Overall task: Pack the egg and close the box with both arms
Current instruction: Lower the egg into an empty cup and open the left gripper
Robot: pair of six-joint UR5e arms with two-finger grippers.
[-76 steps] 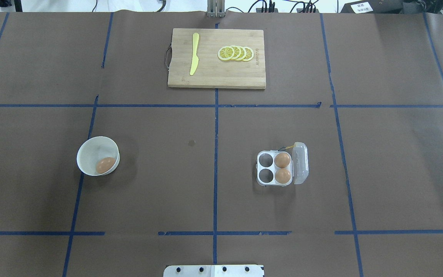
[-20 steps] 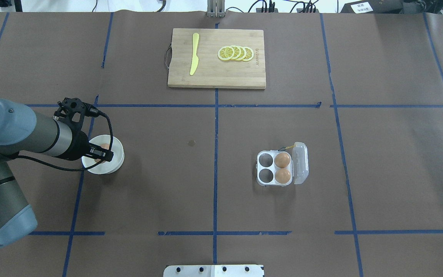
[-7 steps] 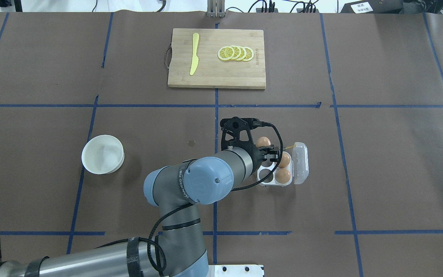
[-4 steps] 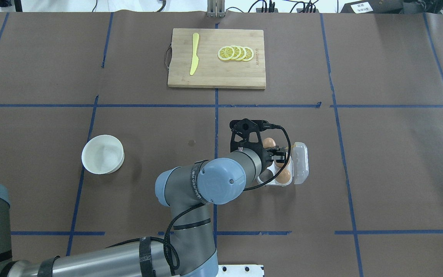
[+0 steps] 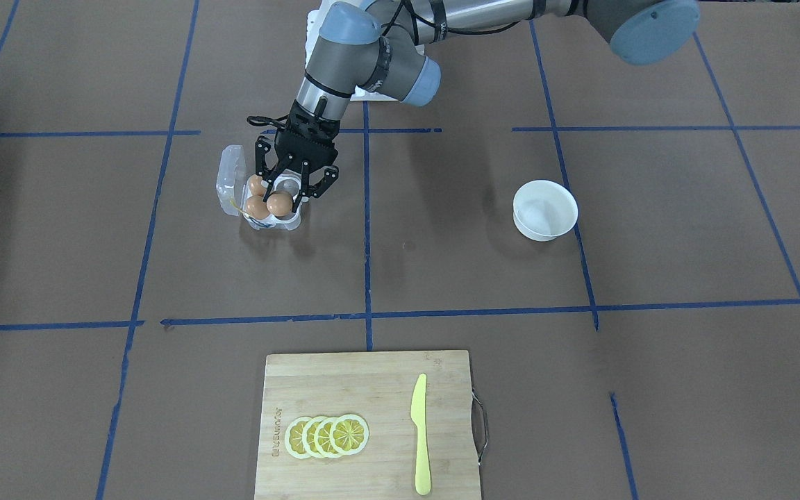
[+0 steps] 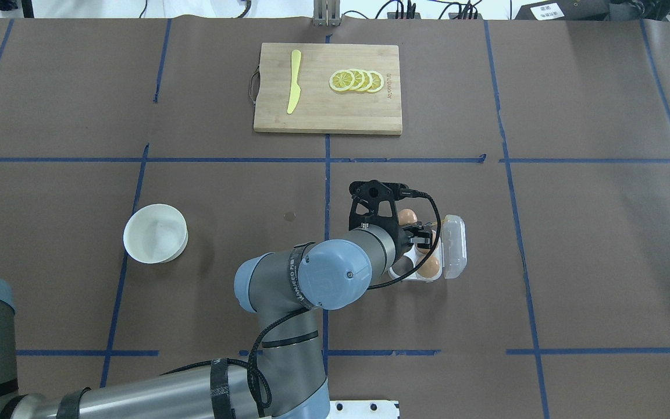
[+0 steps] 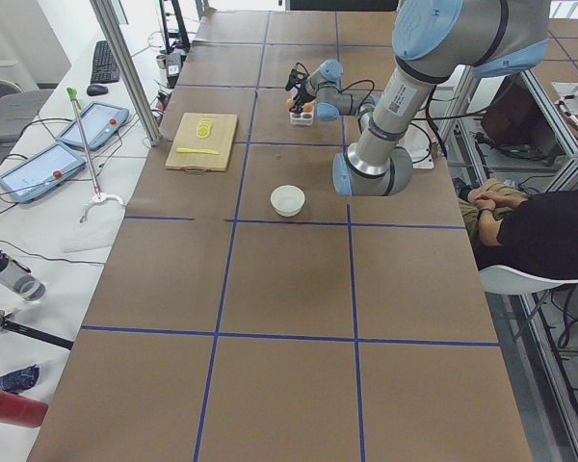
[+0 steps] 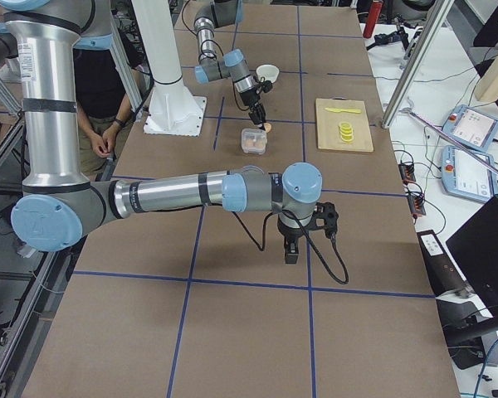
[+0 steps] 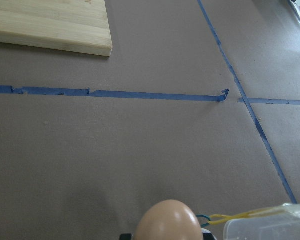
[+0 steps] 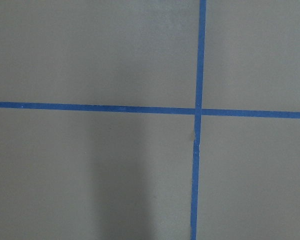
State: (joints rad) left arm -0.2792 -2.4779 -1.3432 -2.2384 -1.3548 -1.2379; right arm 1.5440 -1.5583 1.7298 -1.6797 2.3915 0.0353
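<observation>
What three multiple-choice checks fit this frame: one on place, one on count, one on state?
1. The egg carton's lid is: A open; B shut; C missing.
2. How many eggs are at the carton: A one; B three; C five.
3. The lemon slices lie: A in the carton; B on the cutting board; C beside the carton.
Key: 1 A, the lid stands swung aside of the cups. 2 B, two sit in cups and the left gripper holds the third egg. 3 B, they overlap in a row on the board, apart from the yellow knife.
</observation>
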